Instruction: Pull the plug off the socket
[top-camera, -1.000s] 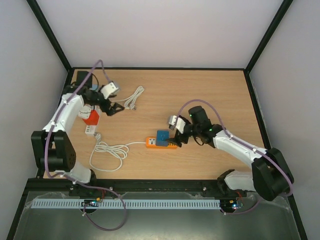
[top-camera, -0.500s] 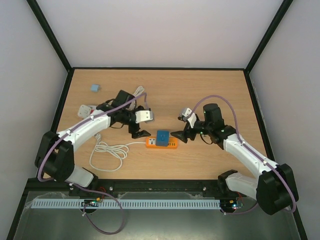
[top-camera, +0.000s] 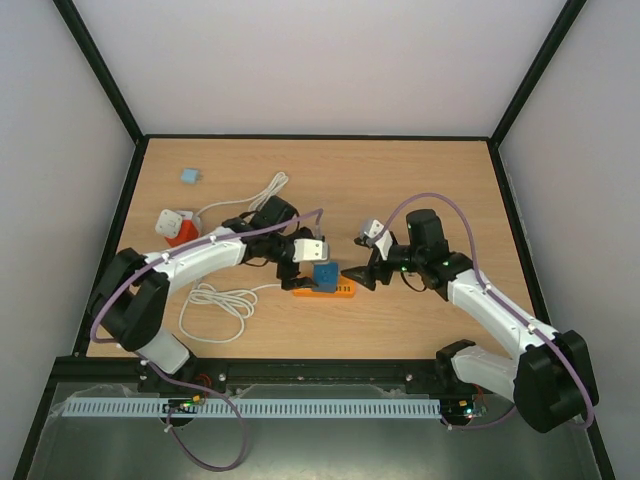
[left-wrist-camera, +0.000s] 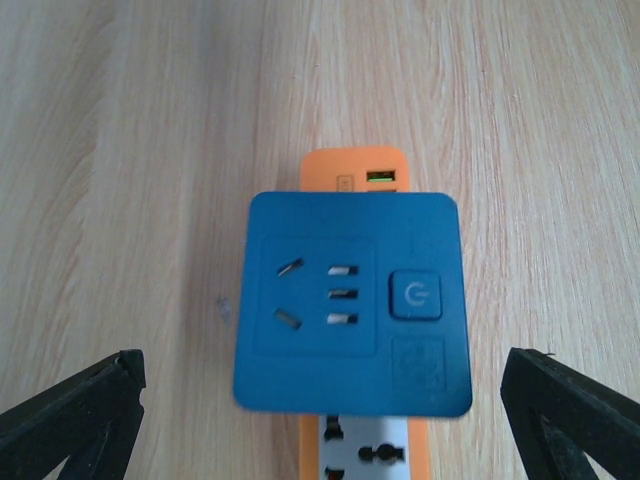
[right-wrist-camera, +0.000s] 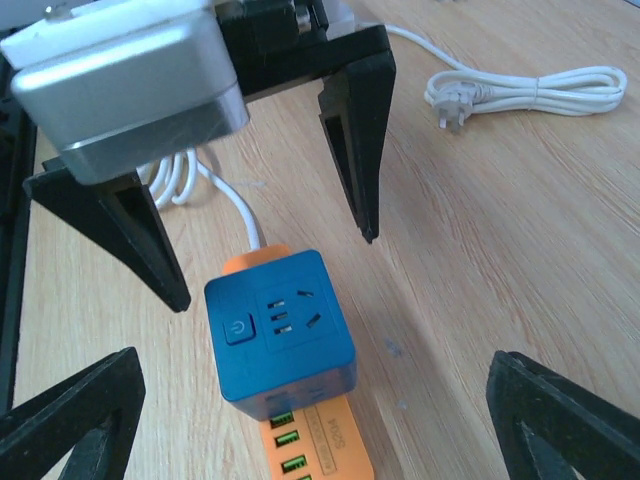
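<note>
You had two arms built of white links and black joint housings: the left arm (top-camera: 190, 262) with its blocky black base at seven o'clock in the overhead view, the right arm (top-camera: 480, 300) with its own at five o'clock. A purple cable (top-camera: 440, 197) ran in loops along each. The left gripper (top-camera: 300, 277) wore a silver-grey camera block (right-wrist-camera: 130, 75) above black wedge fingers (right-wrist-camera: 355, 150) tapering to points; the right gripper (top-camera: 350, 272) showed matching black wedges

1. A power symbol shows on the square button (left-wrist-camera: 415, 296) of the blue cube plug (left-wrist-camera: 349, 240), the only sign that reads.
2. A tiny embossed mark sits on the orange power strip (left-wrist-camera: 345, 184), too small to read.
</note>
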